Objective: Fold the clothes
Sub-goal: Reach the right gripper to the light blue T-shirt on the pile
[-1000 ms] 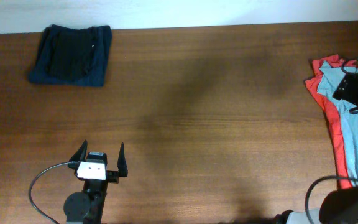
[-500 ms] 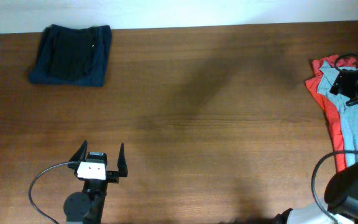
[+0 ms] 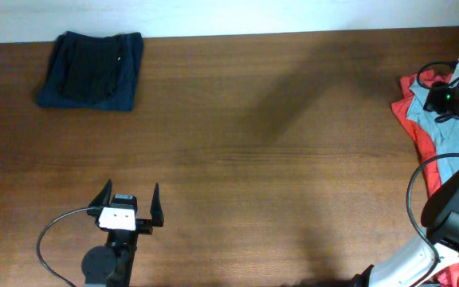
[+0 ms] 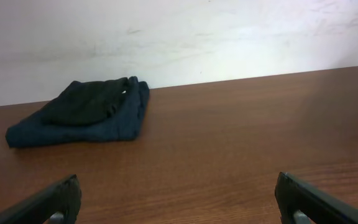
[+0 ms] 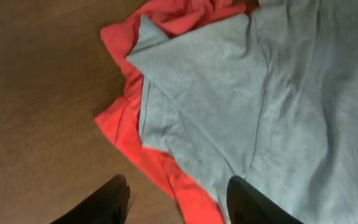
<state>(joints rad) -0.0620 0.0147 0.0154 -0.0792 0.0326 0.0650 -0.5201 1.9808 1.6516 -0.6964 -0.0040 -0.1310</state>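
A grey shirt (image 3: 453, 151) lies on a red garment (image 3: 429, 151) at the table's right edge; both show in the right wrist view, grey (image 5: 278, 106) over red (image 5: 129, 124). My right gripper (image 5: 179, 193) is open above their left edge, holding nothing; its arm (image 3: 449, 94) is at the far right. A folded dark navy garment (image 3: 92, 70) lies at the back left and shows in the left wrist view (image 4: 86, 112). My left gripper (image 3: 130, 199) is open and empty near the front left, its fingers (image 4: 179, 199) wide apart.
The brown wooden table (image 3: 277, 159) stretches between the two piles. A white wall (image 4: 179, 37) runs behind the back edge. A black cable (image 3: 54, 231) loops beside the left arm's base.
My right arm has moved toward the back over the red and grey clothes. The left arm and the navy garment have not moved.
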